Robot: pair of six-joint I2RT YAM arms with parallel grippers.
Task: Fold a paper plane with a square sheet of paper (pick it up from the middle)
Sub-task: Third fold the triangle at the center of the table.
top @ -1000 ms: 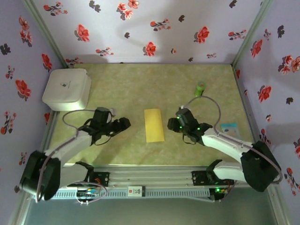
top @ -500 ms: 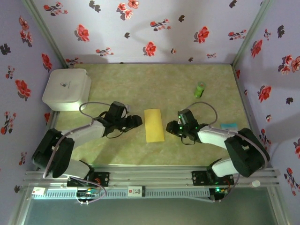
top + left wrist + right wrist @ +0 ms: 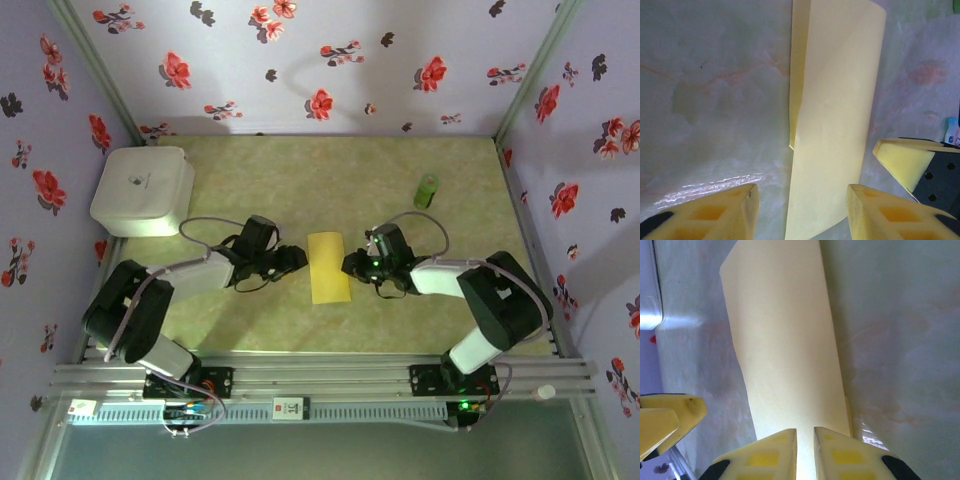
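The square sheet of paper (image 3: 329, 267) is bright yellow and lies on the table folded into a narrow rectangle; no paper plane shape is in view. My left gripper (image 3: 298, 260) is at its left edge and stands open (image 3: 800, 215), with its fingers (image 3: 715, 215) on either side of the sheet (image 3: 835, 115). The top layer lifts a little there. My right gripper (image 3: 350, 265) is at the right edge. Its jaws (image 3: 805, 450) are almost together, and the sheet (image 3: 785, 340) runs into the thin slit between them.
A white rounded box (image 3: 143, 190) sits at the back left. A small green cylinder (image 3: 427, 190) stands at the back right. Floral walls close in the table on three sides. The right gripper's finger (image 3: 902, 157) shows in the left wrist view.
Both grippers have moved inward to the sheet's two long edges. The right jaws have closed nearly all the way and the left jaws have narrowed somewhat. The sheet has stayed in place.
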